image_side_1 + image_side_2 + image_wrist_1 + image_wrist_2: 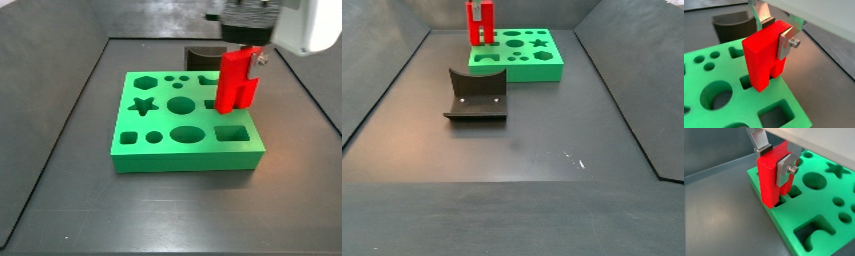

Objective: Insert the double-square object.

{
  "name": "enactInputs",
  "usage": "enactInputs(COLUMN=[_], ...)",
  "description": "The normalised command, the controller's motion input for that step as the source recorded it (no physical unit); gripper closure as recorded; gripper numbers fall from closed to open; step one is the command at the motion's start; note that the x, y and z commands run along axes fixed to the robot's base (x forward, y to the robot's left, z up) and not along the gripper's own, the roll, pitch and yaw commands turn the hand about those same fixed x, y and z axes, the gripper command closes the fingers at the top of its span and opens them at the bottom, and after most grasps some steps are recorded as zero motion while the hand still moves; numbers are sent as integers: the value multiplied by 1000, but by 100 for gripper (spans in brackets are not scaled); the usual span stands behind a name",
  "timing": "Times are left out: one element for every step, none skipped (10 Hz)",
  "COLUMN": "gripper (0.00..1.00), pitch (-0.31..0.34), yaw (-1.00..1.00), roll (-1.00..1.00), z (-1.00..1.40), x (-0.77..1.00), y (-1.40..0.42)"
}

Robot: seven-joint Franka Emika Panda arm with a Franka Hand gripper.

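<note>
Right now the pincer (777, 31) is pinching the double-square object (763, 57) near its upper end, with a silver finger plate (785, 44) pressed flat against one side and the second finger (763, 14) against the opposite side, as both wrist views show (774, 158). Held upright, the red peg (769, 180) has its lower end at a hole in the green block (731, 97); in a wrist view the tip seems to be still above the opening, and its whole length stands above the block's top face. In a side view the double-square object (237, 77) is over the right part of the green block (187, 150), beyond a square hole, with the pincer (246, 46) above it near the far end of the desk (80, 200). The block's top shows several cut-out shapes, among them a star, circles, an oval and a square. In a side view from the opposite end, the dark grey curved block (476, 96) lies on the desk (516, 180) nearer the camera, close to the green block (523, 55), and the peg (480, 22) rises at that block's left edge. A wrist view shows the curved block (731, 26) just beyond the green one
</note>
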Motion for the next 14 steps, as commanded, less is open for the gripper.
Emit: enactInputs(gripper=[100,100,100,100,100,100,100,100,100,100,100,100,100,100], pitch=[103,146,177,83,0,0,39,49,11,21,17,0,0,-1], yaw=[-960,-937,-874,-386,-94,-46,-226,-263,-123,-74,-80,0,0,0], roll=[0,0,13,70,67,40,17,0,1,20,24,21,16,0], z=[-117,-86,-37,-89,-191,-137,-49,-103,-111,-131,-146,-166,-174,-254], x=[0,-11,0,-109,-154,-169,-80,-74,-31,0,-20,-11,0,0], y=[0,9,29,-49,-9,0,26,83,26,54,80,120,91,23])
